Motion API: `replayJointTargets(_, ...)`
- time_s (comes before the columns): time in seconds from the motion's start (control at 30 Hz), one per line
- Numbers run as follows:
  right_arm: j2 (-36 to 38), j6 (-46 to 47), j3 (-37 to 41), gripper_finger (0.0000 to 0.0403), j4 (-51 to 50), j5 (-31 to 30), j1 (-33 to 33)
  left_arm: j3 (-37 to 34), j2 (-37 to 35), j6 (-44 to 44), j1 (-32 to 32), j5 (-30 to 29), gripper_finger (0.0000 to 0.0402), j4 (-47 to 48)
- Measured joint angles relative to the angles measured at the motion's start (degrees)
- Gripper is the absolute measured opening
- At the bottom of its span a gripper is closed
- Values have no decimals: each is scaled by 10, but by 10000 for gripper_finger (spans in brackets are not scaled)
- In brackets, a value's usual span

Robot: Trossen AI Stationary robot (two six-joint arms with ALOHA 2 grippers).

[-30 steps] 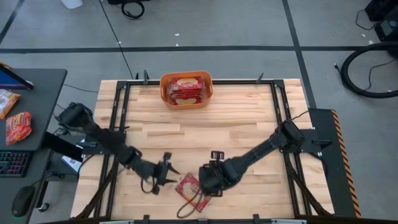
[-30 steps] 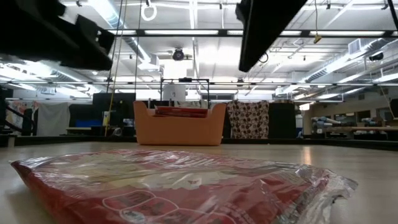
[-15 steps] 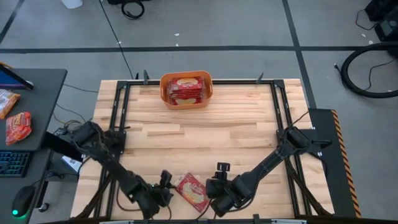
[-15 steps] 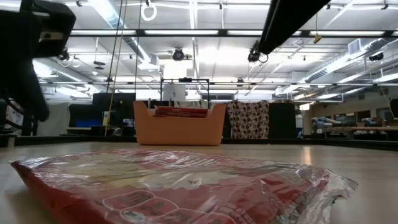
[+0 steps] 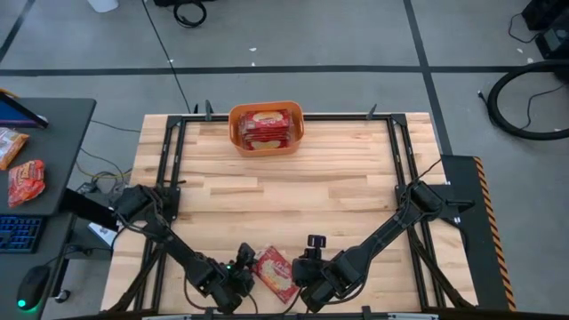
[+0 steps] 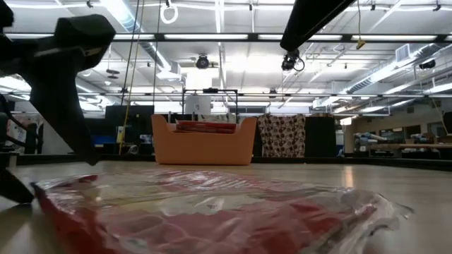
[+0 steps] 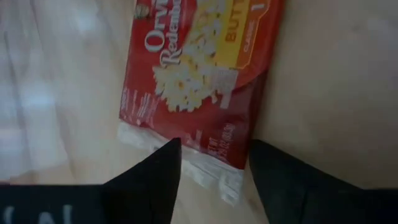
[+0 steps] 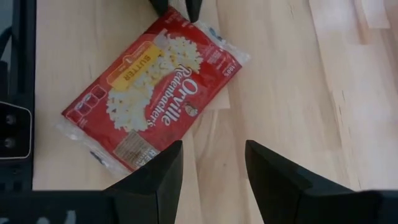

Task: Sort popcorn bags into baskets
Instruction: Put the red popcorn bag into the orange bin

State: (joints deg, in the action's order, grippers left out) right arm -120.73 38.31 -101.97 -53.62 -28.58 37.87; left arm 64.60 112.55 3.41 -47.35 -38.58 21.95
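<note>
One red popcorn bag (image 5: 274,274) lies flat on the wood close to the table's near edge; it also fills the low view (image 6: 212,212). My left gripper (image 5: 244,278) is open at the bag's left end, with its fingers on either side of the clear sealed end (image 7: 208,167). My right gripper (image 5: 301,271) is open just right of the bag, over bare wood (image 8: 212,146). The orange basket (image 5: 236,124) stands at the far edge with red bags (image 5: 265,127) stacked inside. My left gripper (image 7: 216,144) comes at the bag's clear sealed end (image 7: 199,163) low and slanting from the table's left. One finger stands at each side of that end. Whether the fingertips (image 7: 173,146) touch the bag I cannot tell.
Black frame rails (image 5: 174,169) run along the table's left, right and far sides. A side desk on the left carries more red packets (image 5: 25,180) and a keyboard. A wide stretch of wood lies between the bag and the basket (image 6: 205,144).
Both grippers have moved toward the table's near edge. The left one has also turned and come down at the bag's left end. In the low view the bag's left end has shifted a little to the right; the bag still lies flat.
</note>
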Motion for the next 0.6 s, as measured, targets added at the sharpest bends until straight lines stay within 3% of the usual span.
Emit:
replayJointTargets(0.27,0,-9,0,178,5,29,2,-1,0,-67,13,14,125,6)
replayJointTargets(0.6,0,-20,0,178,13,-10,24,-1,-1,-12,42,56,10,0)
